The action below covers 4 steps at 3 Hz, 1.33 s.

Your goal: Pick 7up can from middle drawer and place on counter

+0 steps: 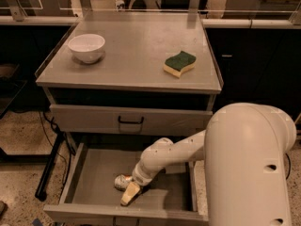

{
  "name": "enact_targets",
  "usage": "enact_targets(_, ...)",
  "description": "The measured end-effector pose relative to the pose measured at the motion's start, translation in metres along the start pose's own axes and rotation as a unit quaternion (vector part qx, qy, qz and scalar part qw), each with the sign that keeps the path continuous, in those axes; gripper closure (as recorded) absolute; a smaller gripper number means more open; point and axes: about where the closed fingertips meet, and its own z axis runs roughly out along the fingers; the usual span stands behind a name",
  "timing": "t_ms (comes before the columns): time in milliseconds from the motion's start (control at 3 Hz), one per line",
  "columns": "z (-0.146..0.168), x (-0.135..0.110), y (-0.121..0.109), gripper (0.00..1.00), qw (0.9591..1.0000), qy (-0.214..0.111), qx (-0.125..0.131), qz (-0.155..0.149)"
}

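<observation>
The 7up can (122, 181) lies on its side on the floor of the open middle drawer (89, 182), near the front. My gripper (130, 192) reaches down into the drawer from the right and sits right at the can, its pale fingers (130, 194) over the can's right end. The can's right half is hidden behind the gripper. The counter (131, 55) is the grey cabinet top above.
A white bowl (86, 47) stands at the counter's back left and a green and yellow sponge (179, 63) at its right. The upper drawer with a black handle (130, 122) is closed. My large white arm body (249, 168) fills the right foreground.
</observation>
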Motion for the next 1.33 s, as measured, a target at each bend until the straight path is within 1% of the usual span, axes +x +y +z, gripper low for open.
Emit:
enact_targets(333,0.0009,0.0026,0.0007,0.0,1.0,-0.003,0.0,0.002)
enact_targets(667,0.0086,0.0092,-0.0001,0.0,0.9998,-0.006,-0.009,0.018)
enact_targets(1000,0.0088,0.0093,0.0,0.26,0.9998,-0.006,-0.009,0.018)
enact_targets(1333,0.0088,0.0093,0.0,0.57,0.9998,-0.006,-0.009,0.018)
